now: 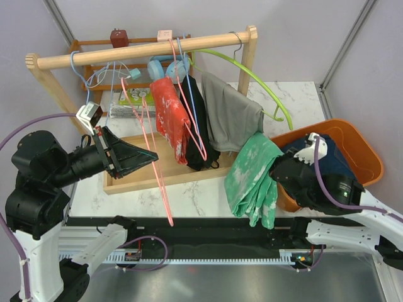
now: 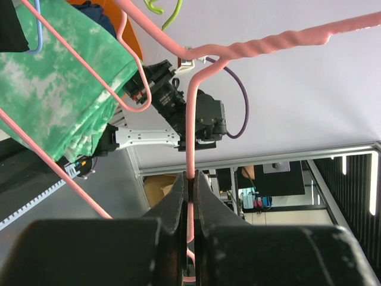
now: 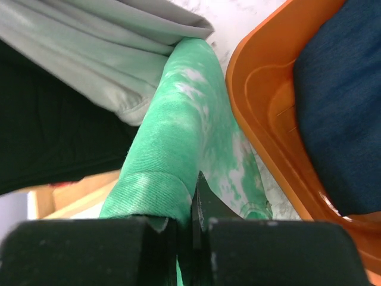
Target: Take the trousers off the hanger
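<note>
- Nearest my left wrist view, the left hand point(image 2: 190, 182) is closed tight on the pink hanger point(image 2: 189, 119). The wire is pinched between both fingers, and its twisted neck runs off to the right above.
- From overhead, that hand sits at the left over the counter point(image 1: 189, 196). The hanger's long side slants from under the rail point(image 1: 138, 51) down past the counter's near edge.
- My right hand point(image 3: 189, 205) is closed too, with a fold of the green trousers point(image 3: 184, 119) nipped between its fingers.
- Overhead, the green trousers hang right of centre. Their top end touches the hem of the grey garment point(image 1: 230, 116), and their lower end drapes over the counter's near edge. I cannot tell whether any hanger carries them.
- The navy trousers point(image 1: 340, 157) lie in the orange bin point(image 1: 368, 151) at the right, just beside the right arm.
- The wrist view shows the bin's rim just right of the green cloth, with the navy denim inside it.
- A red garment point(image 1: 170, 116) hangs from the middle of the rail, between the left hand and the grey garment.
</note>
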`<state>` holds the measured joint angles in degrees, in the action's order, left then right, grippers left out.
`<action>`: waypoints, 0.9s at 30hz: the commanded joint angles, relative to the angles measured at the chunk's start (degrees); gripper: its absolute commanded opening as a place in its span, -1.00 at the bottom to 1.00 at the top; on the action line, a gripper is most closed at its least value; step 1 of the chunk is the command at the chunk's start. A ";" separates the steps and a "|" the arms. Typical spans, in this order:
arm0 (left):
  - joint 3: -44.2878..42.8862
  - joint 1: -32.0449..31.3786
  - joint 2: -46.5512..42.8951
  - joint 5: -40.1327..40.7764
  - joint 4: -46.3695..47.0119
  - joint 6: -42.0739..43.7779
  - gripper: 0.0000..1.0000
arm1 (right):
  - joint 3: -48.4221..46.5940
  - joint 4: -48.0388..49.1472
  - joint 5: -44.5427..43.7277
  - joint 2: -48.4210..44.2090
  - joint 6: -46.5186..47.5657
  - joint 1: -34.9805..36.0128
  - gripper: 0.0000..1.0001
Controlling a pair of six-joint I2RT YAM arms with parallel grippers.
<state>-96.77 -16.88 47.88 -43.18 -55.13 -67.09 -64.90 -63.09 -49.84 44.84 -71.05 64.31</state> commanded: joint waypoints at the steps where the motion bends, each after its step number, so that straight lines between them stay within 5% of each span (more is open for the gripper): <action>1: 0.36 -0.08 -0.42 -2.61 2.49 -1.11 -0.96 | -7.24 4.64 -12.90 3.49 -0.95 -3.13 -1.00; 4: 0.79 -0.08 -0.85 -2.88 2.49 -1.29 -0.96 | -9.97 5.78 -12.65 6.22 3.19 -8.49 -1.00; 13: 2.38 -0.08 -2.09 -3.49 2.58 -1.38 -0.96 | -5.06 26.43 18.53 3.50 17.69 -31.25 -1.00; 25: 2.20 -0.08 -0.33 -5.51 3.19 0.12 -0.96 | -7.25 36.46 55.43 8.59 22.62 -61.48 -1.00; 27: 2.20 -0.08 -0.15 -5.95 3.19 0.29 -0.96 | -8.48 36.63 55.38 10.00 24.27 -63.08 -1.00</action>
<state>-94.30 -16.88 46.78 -45.87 -55.09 -67.31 -68.90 -39.16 -3.66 53.52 -48.69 5.91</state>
